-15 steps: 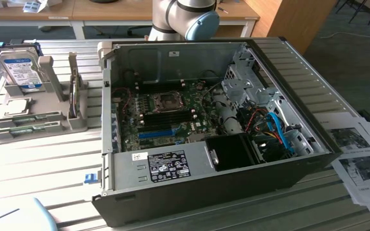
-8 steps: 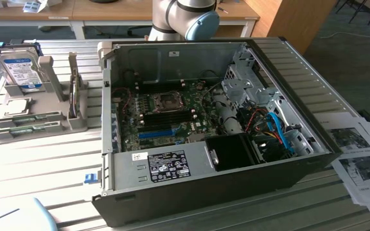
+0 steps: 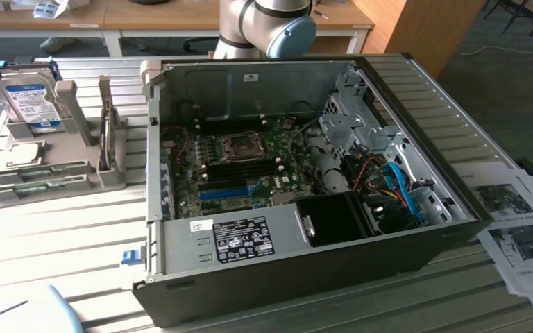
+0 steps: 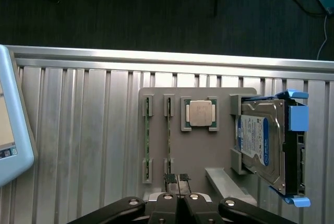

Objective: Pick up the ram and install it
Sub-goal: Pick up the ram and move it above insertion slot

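Two rams stand on edge in a grey holder tray (image 4: pixel 201 153); they are thin green sticks, one (image 4: pixel 147 136) beside the other (image 4: pixel 168 136). In the exterior view the same rams (image 3: pixel 42 170) lie at the left of the open computer case (image 3: pixel 294 277). My gripper (image 4: pixel 177 178) hangs above the tray's edge, just off the end of the nearer stick. Its black fingertips (image 4: pixel 169 177) are pressed together and hold nothing. Black memory slots (image 3: pixel 241 165) run across the motherboard (image 3: pixel 192 201) inside the case.
On the tray also sit a square processor (image 4: pixel 200 113) and a hard drive (image 4: pixel 263 148) in blue brackets. A light blue device (image 4: pixel 10 125) lies beside the tray. Printed sheets (image 3: pixel 521 229) lie at the exterior view's right. The slatted table ends at a rail (image 4: pixel 172 57).
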Tool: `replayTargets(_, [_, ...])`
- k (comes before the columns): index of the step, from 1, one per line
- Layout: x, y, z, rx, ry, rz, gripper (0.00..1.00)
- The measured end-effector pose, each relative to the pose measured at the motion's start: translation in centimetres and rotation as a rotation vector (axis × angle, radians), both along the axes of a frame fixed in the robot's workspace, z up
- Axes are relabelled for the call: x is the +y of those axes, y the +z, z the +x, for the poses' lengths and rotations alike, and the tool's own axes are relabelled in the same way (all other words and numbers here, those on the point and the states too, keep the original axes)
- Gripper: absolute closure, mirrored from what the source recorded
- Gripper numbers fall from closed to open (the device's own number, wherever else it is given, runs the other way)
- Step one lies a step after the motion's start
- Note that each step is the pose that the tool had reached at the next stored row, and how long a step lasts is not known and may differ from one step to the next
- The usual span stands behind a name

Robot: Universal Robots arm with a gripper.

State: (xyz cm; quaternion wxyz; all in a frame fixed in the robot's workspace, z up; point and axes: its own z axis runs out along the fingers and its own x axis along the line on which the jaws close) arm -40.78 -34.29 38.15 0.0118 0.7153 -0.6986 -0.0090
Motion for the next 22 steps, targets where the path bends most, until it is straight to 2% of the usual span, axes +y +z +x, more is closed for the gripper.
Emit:
replayTargets(7, [0.00,-0.29,0.0,-0.0001,0.000,0.0000,0.91])
replayTargets(22, [0.00,-1.97,0.0,0.0000,0.000,0.0000,0.91])
